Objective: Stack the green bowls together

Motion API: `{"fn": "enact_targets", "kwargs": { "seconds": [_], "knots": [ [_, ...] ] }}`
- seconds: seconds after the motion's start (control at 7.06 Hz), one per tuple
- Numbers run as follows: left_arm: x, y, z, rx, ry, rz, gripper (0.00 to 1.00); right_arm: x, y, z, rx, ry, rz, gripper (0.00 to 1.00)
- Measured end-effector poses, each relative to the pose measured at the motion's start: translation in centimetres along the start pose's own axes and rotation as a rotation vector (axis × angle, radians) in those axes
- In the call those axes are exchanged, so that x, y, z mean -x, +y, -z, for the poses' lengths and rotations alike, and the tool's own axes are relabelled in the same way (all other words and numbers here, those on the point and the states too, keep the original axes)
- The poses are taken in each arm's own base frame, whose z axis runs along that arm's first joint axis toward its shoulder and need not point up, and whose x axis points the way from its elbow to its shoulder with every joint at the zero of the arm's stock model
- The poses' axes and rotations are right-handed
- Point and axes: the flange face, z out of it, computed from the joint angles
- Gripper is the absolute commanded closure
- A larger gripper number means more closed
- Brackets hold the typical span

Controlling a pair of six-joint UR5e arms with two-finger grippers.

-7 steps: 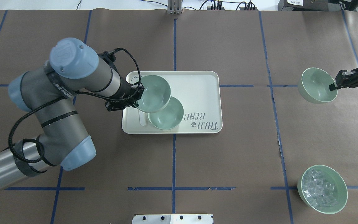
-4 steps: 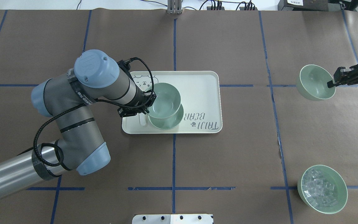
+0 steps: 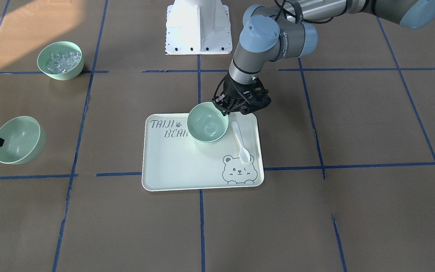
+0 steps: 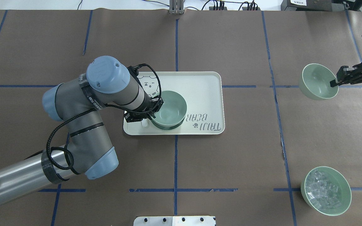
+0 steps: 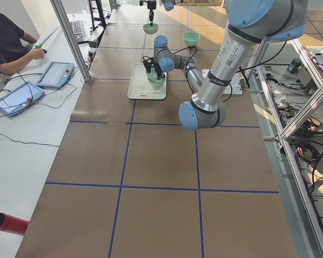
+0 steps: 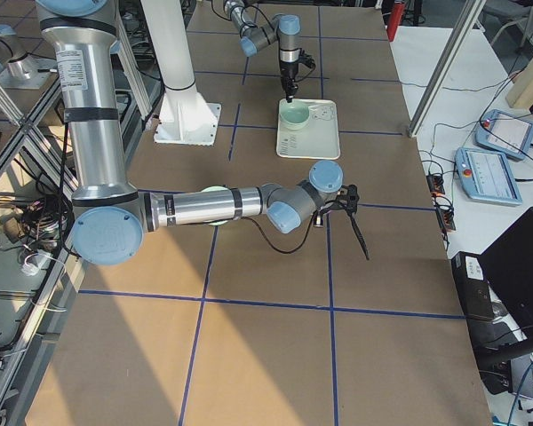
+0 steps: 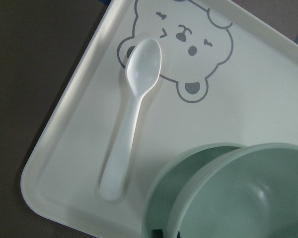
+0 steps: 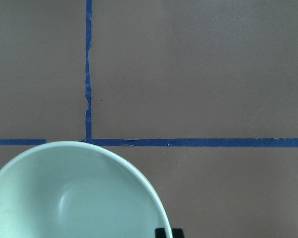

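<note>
**Two bowls nested on the tray, a third held at the right edge**

By the counter's near right corner we see the cube-filled bowl. At mid-counter, on the tray, our left fingers pinch the rim of one green bowl, nested over a second green bowl. Farther along the right edge, our right fingers clamp the tilted third green bowl.

The tray lies mid-table. On its robot-side half sits the lower bowl, and the upper bowl is over and inside it (slightly off-centre in the left wrist view). The left gripper pinches the upper bowl's rim. Just beside the bowls, on the robot's left, lies the spoon, on the tray. Well apart, far on the robot's right, the third bowl tilts, its rim clamped by the right gripper. The bowl of cubes stands nearer the robot.
</note>
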Motion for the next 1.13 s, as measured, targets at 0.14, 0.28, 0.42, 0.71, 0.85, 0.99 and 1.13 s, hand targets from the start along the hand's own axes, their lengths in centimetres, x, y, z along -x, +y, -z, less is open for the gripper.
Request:
{"fn": "enact_targets", "kwargs": {
  "seconds": [0.14, 0.28, 0.42, 0.71, 0.85, 0.99, 1.13],
  "knots": [
    [0.0, 0.1, 0.2, 0.001, 0.008, -0.007, 0.0, 0.3, -0.1, 0.1, -0.003, -0.003, 0.002, 1.0],
    [0.0, -0.5, 0.7, -0.004, 0.015, -0.013, 0.0, 1.2, -0.5, 0.4, -0.01, -0.01, -0.006, 1.0],
    [0.0, -2.0, 2.0, -0.018, 0.024, -0.024, 0.0, 3.0, -1.3, 0.8, -0.022, -0.025, -0.031, 1.0],
    [1.1, -6.7, 6.3, -0.028, 0.021, -0.075, 0.0, 10.1, -2.3, 0.5, -0.02, -0.075, -0.074, 1.0],
    [2.4, -8.9, 8.7, -0.042, 0.011, -0.124, 0.0, 14.5, -2.2, -0.5, -0.005, -0.101, -0.081, 1.0],
    [4.4, -11.1, 10.9, -0.068, -0.002, -0.191, 0.0, 19.4, -1.6, -2.2, 0.012, -0.121, -0.085, 1.0],
    [6.6, -13.0, 12.6, -0.092, -0.013, -0.25, 0.0, 24.2, -0.4, -4.3, 0.019, -0.129, -0.089, 1.0]
  ]
}}
